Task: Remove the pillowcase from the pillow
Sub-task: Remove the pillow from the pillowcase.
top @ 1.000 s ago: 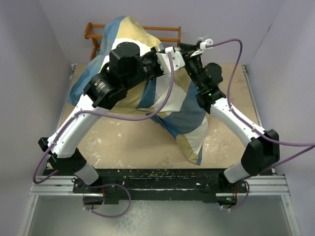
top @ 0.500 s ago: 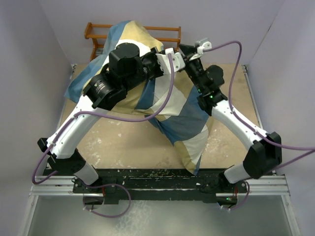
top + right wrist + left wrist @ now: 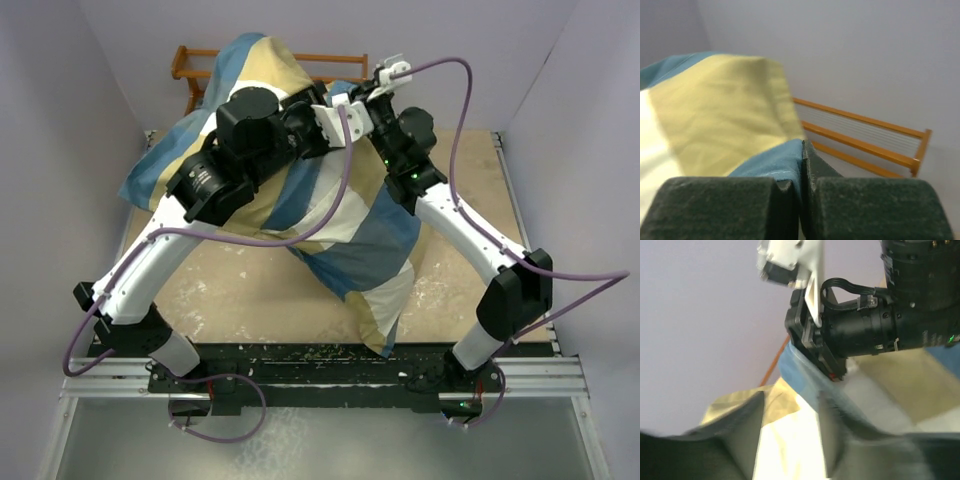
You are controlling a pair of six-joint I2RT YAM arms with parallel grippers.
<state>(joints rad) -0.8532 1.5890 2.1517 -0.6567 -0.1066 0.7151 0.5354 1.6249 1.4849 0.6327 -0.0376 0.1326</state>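
The pillowcase point(image 3: 335, 215), in tan, cream and blue blocks, hangs bunched and lifted over the back of the table, its lower corner trailing toward the front. The pillow is hidden. High at the back, my right gripper point(image 3: 368, 95) is shut on the cover's blue edge; the right wrist view shows that edge point(image 3: 785, 160) pinched between my right gripper's point(image 3: 803, 165) pads. My left gripper point(image 3: 350, 108) sits just beside it. In the blurred left wrist view my left gripper's point(image 3: 790, 440) dark fingers stand apart with cream fabric point(image 3: 785, 400) between them, facing the right gripper point(image 3: 827, 367).
A wooden rack point(image 3: 340, 65) stands behind the table against the back wall, also in the right wrist view point(image 3: 865, 145). The tan tabletop point(image 3: 240, 290) shows bare at the front left. Grey walls close in on both sides. Purple cables loop off both arms.
My right gripper has shut on the blue edge and shifted left. My left gripper's jaws have parted. The hanging fabric has swung left and toward the front.
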